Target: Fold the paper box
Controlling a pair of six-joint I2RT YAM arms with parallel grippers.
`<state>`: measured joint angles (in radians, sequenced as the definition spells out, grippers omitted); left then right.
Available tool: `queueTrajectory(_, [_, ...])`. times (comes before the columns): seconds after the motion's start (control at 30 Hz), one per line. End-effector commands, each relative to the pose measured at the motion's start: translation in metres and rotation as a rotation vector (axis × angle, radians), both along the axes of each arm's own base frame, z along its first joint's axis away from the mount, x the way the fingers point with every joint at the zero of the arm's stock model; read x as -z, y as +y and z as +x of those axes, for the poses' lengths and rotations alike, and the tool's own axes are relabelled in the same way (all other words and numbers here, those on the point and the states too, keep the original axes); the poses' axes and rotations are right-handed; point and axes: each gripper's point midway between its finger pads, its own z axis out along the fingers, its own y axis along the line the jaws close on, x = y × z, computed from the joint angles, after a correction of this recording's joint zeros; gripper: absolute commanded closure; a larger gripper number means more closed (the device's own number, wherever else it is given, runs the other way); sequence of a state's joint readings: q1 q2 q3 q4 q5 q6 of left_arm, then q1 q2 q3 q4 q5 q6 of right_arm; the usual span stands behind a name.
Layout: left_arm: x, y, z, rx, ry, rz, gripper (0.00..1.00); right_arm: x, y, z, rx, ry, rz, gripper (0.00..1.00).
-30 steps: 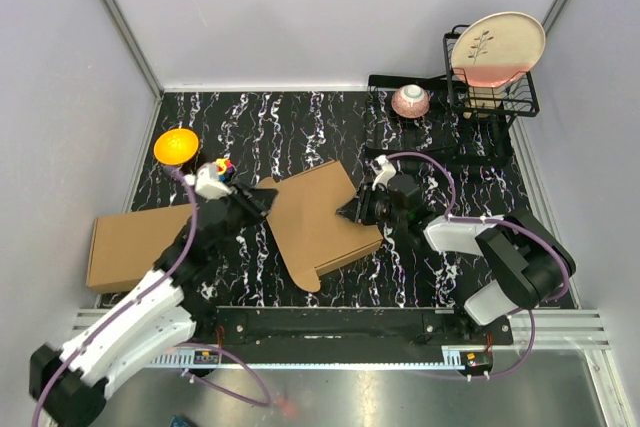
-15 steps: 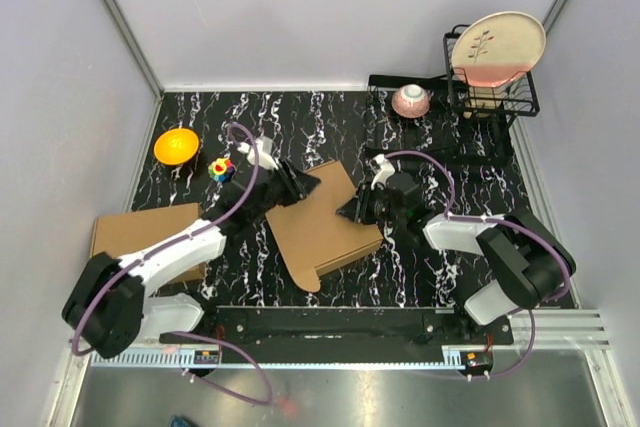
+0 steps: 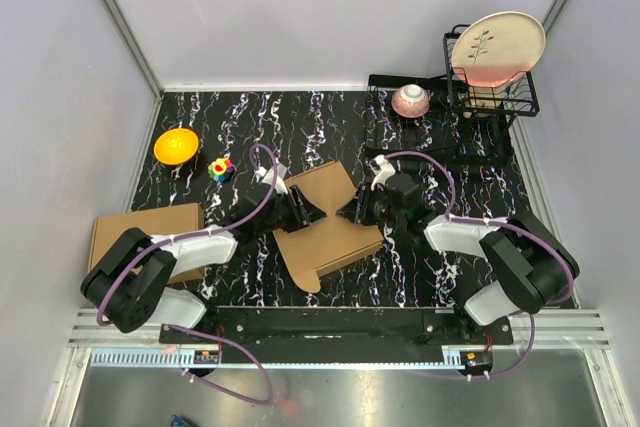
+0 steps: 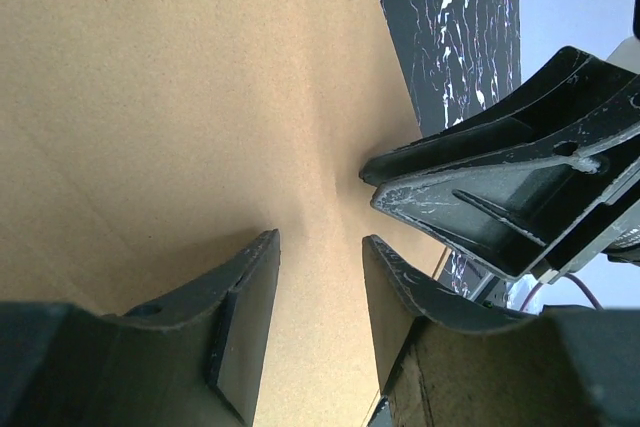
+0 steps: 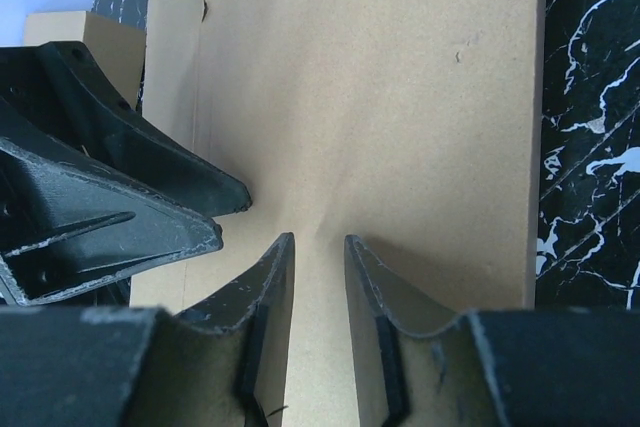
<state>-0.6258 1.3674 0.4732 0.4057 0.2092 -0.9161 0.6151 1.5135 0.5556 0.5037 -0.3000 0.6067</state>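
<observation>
The paper box point(image 3: 325, 239), a plain brown corrugated cardboard mailer with cut flaps, lies largely flat at the middle of the black, white-veined worktop point(image 3: 330, 127), closer to its near edge than its far edge. The 2 arms meet over the middle of its top panel. The left end effector point(image 4: 320, 257) has its fingers apart, tips at the cardboard face, with nothing clasped between them. The right end effector point(image 5: 318, 247) faces it, just beside it, with its fingers likewise parted against the same face. A second plain brown carton point(image 3: 140, 237) sits at the left edge, and an orange bowl point(image 3: 176, 145) sits near the far-left corner.
</observation>
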Motion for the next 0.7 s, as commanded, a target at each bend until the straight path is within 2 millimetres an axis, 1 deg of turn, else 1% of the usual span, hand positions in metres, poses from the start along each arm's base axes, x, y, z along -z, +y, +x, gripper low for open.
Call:
queueTrajectory(0.0, [0.041,0.018,-0.016,-0.02,0.095,0.102,0.55,0.037,-0.022,-0.024,0.011,0.111,-0.139,0.66])
queueTrajectory(0.07, [0.045,0.022,-0.016,-0.033,0.102,0.12,0.55,0.028,-0.028,-0.014,0.063,0.08,-0.158,0.62])
queueTrajectory(0.1, [0.047,0.024,-0.018,-0.036,0.108,0.129,0.55,0.016,-0.031,-0.008,0.077,0.043,-0.172,0.62])
queueTrajectory(0.13, [0.045,0.024,-0.017,-0.037,0.101,0.129,0.55,0.011,-0.038,0.002,0.124,0.013,-0.204,0.6])
queueTrajectory(0.17, [0.045,0.025,-0.016,-0.042,0.096,0.134,0.55,-0.001,-0.037,0.011,0.14,-0.02,-0.21,0.6])
queueTrajectory(0.2, [0.044,0.026,-0.015,-0.046,0.092,0.134,0.55,-0.001,-0.045,0.017,0.154,-0.026,-0.247,0.6])
queueTrajectory(0.27, [0.041,0.027,-0.015,-0.051,0.082,0.139,0.55,-0.006,-0.051,0.029,0.183,-0.041,-0.266,0.62])
queueTrajectory(0.3, [0.04,0.027,-0.015,-0.05,0.078,0.139,0.55,-0.011,-0.053,0.039,0.194,-0.055,-0.273,0.62])
queueTrajectory(0.4, [0.033,0.029,-0.012,-0.065,0.06,0.135,0.55,-0.022,-0.061,0.055,0.234,-0.08,-0.288,0.63])
queueTrajectory(0.47, [0.013,0.028,-0.007,-0.067,0.002,0.108,0.54,-0.03,-0.062,0.057,0.243,-0.098,-0.283,0.64])
queueTrajectory(0.5, [0.0,0.026,-0.002,-0.072,-0.032,0.095,0.54,-0.037,-0.063,0.056,0.248,-0.112,-0.271,0.63])
queueTrajectory(0.53, [-0.013,0.027,0.0,-0.08,-0.061,0.088,0.53,-0.041,-0.063,0.055,0.251,-0.117,-0.263,0.63])
queueTrajectory(0.57, [-0.02,0.029,0.006,-0.093,-0.093,0.104,0.53,-0.042,-0.065,0.053,0.252,-0.119,-0.26,0.62])
queueTrajectory(0.6, [-0.034,0.028,0.011,-0.099,-0.114,0.106,0.52,-0.049,-0.066,0.05,0.254,-0.126,-0.252,0.61])
queueTrajectory(0.63, [-0.045,0.029,0.014,-0.107,-0.14,0.103,0.52,-0.051,-0.067,0.048,0.257,-0.123,-0.249,0.6])
queueTrajectory(0.67, [-0.055,0.033,0.021,-0.13,-0.171,0.118,0.52,-0.05,-0.073,0.047,0.276,-0.124,-0.262,0.58])
